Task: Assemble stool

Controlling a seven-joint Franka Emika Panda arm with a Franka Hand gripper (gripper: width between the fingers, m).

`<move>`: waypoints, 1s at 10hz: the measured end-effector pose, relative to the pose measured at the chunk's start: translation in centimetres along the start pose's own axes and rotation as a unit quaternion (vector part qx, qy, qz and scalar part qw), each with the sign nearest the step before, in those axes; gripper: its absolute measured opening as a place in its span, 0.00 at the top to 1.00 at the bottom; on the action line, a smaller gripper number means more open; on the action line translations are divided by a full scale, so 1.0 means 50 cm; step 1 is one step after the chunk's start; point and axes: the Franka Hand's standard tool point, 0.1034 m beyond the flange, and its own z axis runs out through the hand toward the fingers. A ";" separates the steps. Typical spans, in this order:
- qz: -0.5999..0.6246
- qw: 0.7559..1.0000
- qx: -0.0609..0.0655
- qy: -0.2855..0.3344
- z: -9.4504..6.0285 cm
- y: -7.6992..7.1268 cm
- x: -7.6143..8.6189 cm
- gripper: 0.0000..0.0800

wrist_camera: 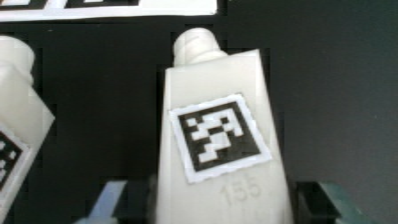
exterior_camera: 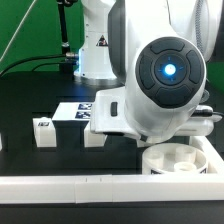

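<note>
1. The exterior view is bright and fairly clear; a blue light (exterior_camera: 168, 70) glows on the arm (exterior_camera: 150, 110).
2. The black table (exterior_camera: 30, 100) looks very dark.
3. The wrist view is blurry; the white leg (wrist_camera: 217, 110) shines, its edges fuzzy.

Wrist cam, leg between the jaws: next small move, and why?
Probably lift the leg a little: it lies centred between the jaws, and they are closed on it and grip it. Height is hard to judge.
</note>
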 end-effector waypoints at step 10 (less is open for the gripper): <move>0.000 0.991 0.039 0.129 -0.210 -0.010 -0.048 0.59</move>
